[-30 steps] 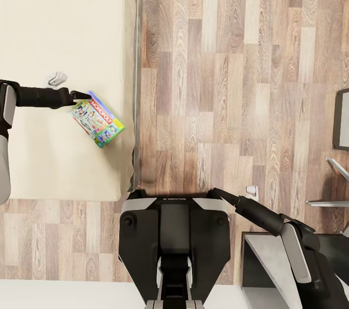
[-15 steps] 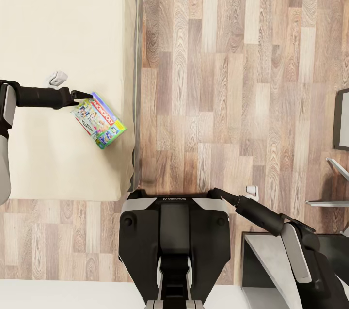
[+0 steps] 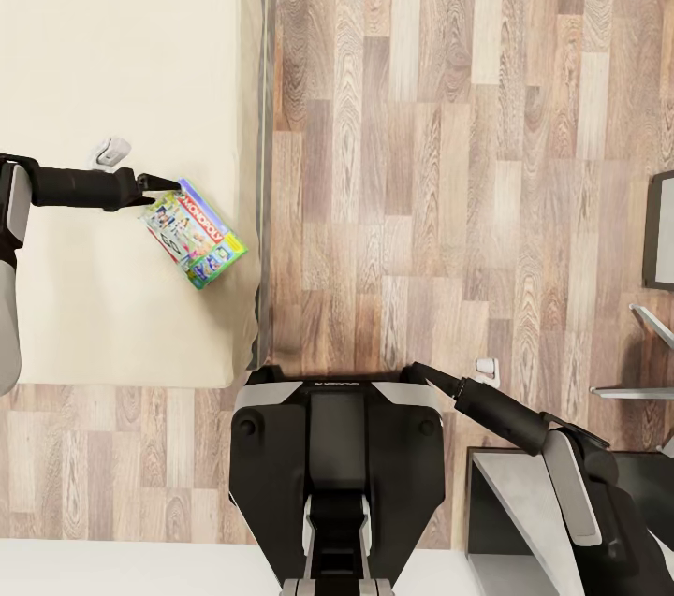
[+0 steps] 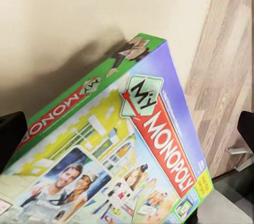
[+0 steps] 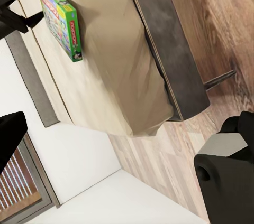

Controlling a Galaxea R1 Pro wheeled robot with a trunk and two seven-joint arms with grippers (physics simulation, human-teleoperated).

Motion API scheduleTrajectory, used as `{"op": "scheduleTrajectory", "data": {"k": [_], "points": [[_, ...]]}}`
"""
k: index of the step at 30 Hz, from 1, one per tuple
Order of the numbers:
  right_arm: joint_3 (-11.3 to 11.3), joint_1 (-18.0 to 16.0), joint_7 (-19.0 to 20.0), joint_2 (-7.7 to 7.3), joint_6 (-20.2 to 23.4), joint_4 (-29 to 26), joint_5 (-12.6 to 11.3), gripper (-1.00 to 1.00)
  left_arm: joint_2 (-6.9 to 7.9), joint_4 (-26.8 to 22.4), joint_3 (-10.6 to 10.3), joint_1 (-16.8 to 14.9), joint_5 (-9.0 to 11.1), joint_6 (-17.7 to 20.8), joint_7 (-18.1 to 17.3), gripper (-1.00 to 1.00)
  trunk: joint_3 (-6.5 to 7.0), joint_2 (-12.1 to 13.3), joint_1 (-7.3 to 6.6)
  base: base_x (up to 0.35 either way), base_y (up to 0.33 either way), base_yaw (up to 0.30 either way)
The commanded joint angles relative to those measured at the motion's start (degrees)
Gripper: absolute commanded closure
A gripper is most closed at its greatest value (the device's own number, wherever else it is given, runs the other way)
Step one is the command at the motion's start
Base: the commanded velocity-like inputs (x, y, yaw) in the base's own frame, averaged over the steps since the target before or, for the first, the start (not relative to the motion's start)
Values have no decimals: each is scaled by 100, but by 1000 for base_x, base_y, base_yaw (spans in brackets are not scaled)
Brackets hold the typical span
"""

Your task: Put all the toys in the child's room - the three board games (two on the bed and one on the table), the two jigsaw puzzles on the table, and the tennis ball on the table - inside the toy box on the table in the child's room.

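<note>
One board game (image 3: 194,234), a flat box printed "My Monopoly" with green sides and a cover in blue, yellow and red, sits at the right-hand part of the bed (image 3: 112,35), close to the mattress edge and turned askew to it. In the right wrist view the box (image 5: 60,18) appears raised off the beige mattress at one end, a shadow beneath it. Left gripper (image 3: 161,186): at the box's far left corner, its dark fingers wide open at that edge; the left wrist view shows the cover (image 4: 132,155) tilted between the finger tips at the frame's sides. Left arm: reaches in from the left over the mattress. Bed frame: dark grey strip along the mattress's right side. Floor (image 3: 449,156): wood planks, to the right of the bed. Right gripper (image 3: 418,372): held up in front of the robot's base, well off the floor; whether open or closed cannot be told.
</note>
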Motion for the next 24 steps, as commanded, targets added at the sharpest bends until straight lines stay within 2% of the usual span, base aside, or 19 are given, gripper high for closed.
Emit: {"op": "scheduleTrajectory", "data": {"k": [1, 3, 8, 24], "points": [[-4, -1, 7, 0, 31, -1, -16, -100, -4, -3, 18, -3, -60, 44, -122, -100, -5, -9, 4, 0, 0, 0], [-3, -1, 7, 0, 31, -1, -16, -100, -7, -3, 0, -3, -73, 54, -281, -100, -5, -9, 4, 0, 0, 0], [-4, -1, 7, 1, 33, -1, -16, -100, -12, 83, -31, -3, -99, 52, -424, -100, -5, -9, 4, 0, 0, 0], [-5, -1, 14, -5, 39, -1, -19, -100, -13, 147, -17, -3, -71, 61, -471, -100, -5, -9, 4, 0, 0, 0]]}}
